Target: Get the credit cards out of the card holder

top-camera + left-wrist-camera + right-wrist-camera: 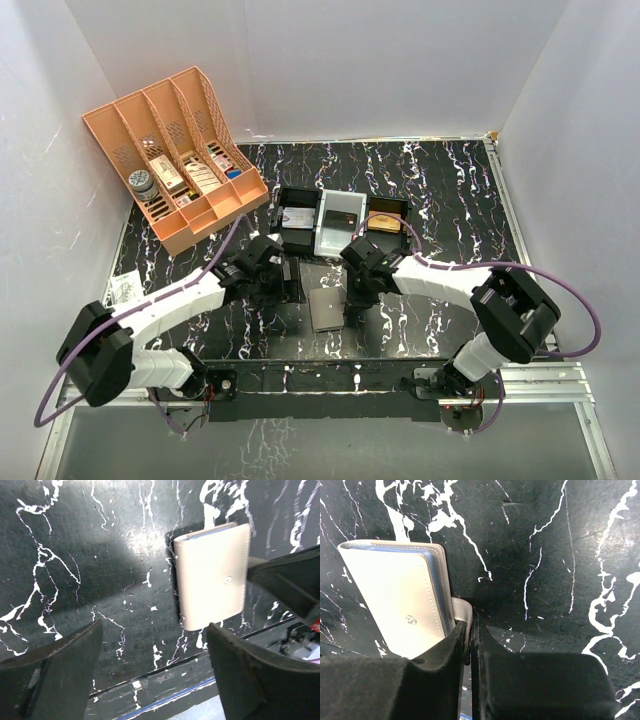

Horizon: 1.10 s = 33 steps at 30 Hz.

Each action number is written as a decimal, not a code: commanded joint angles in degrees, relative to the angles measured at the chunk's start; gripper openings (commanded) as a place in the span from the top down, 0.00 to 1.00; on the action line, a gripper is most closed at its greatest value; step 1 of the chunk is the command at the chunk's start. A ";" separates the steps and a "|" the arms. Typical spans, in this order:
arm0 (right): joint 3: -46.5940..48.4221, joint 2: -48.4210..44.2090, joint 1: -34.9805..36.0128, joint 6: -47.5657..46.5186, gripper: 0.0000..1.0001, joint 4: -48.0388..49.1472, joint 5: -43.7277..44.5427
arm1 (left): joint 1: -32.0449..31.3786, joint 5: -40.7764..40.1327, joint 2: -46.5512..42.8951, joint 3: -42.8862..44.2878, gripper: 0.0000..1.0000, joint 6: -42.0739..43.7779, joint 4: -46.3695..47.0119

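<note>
Seen from above, the card holder lies flat and folded shut on the marbled tabletop, near the front edge and between the two arms. The left claw hangs just beside its left edge and the right claw is at its right edge, probably so one can steady it while the other opens it. Behind stands a black three-compartment tray. Flat things lie in it, too small to name. No credit cards show at the holder.

In the left wrist view, the left claw is spread wide with only bare tabletop between its fingers, gripping nothing. The holder lies beyond it, snap side up, one edge cut off by the right claw's dark finger.

In the right wrist view, the right claw's fingers are pressed nearly together. The closing tab seems nipped between them, likely to peel the flap open. The fingers hide the tab's end, so that grip is a judgement. The holder's inside is unseen.
</note>
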 commanded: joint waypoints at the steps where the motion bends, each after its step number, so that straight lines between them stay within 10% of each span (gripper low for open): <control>1: 2.62 -0.78 -0.16 -2.98 0.97 2.81 -1.74 | -0.26 -7.67 -5.91 0.65 0.10 -2.18 -1.93; 15: 5.69 -10.51 -0.01 -8.68 0.99 12.65 -14.25 | 0.18 -23.29 -21.23 -4.03 0.01 -13.89 -4.66; 33: 5.63 -5.75 1.03 -5.59 0.98 17.61 -18.98 | 0.20 -17.20 -20.71 -4.60 0.03 -12.14 -1.44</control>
